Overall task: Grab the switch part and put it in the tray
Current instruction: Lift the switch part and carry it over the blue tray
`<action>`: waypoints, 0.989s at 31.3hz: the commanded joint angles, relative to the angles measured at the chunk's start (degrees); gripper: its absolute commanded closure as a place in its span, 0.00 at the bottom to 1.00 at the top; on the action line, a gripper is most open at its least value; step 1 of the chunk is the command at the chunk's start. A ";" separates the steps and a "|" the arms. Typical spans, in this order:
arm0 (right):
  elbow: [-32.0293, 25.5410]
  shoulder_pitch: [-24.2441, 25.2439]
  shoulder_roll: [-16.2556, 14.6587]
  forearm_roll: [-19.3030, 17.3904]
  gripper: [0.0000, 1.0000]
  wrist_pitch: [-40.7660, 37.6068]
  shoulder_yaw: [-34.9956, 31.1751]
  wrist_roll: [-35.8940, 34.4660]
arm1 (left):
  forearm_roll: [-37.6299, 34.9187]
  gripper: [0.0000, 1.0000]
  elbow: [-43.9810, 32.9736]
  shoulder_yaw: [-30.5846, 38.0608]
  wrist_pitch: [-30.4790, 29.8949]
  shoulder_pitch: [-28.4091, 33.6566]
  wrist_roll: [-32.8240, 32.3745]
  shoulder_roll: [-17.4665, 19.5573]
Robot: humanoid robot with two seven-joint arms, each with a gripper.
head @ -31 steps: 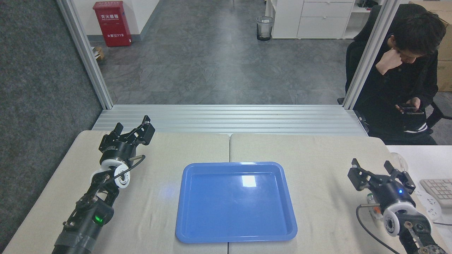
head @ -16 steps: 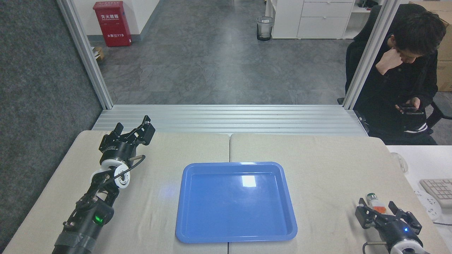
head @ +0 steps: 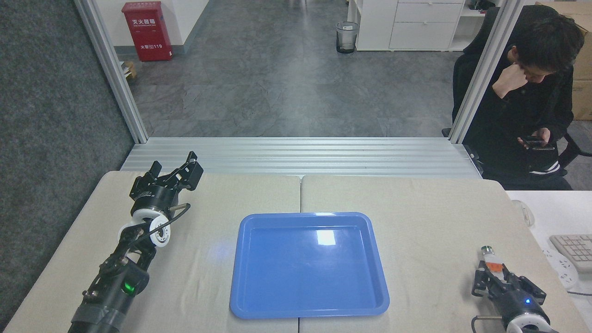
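The right claw (head: 498, 280) has closed in around the small white-and-orange plastic switch part (head: 492, 264), seemingly grasping it; the big shiny blue tray (head: 309, 303) waits empty. The left claw (head: 178, 172) hangs released.

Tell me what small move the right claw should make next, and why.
Probably close and lift. The right claw has its fingers around the near end of the switch part, which seems to lie on the table, and whether they already pinch it is unclear. The tray to its left holds nothing.
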 commanded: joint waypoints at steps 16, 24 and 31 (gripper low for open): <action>-30.68 -10.80 20.94 19.21 1.00 8.03 32.56 12.71 | 0.00 0.00 0.03 0.00 -0.01 0.00 -0.02 0.00; -26.74 -5.96 19.98 19.30 1.00 7.50 37.94 18.07 | 0.00 0.00 0.03 0.00 -0.01 0.00 -0.02 0.00; -19.09 -6.05 17.60 18.86 1.00 7.50 37.77 18.08 | 0.00 0.00 0.03 0.00 -0.01 0.00 -0.02 0.00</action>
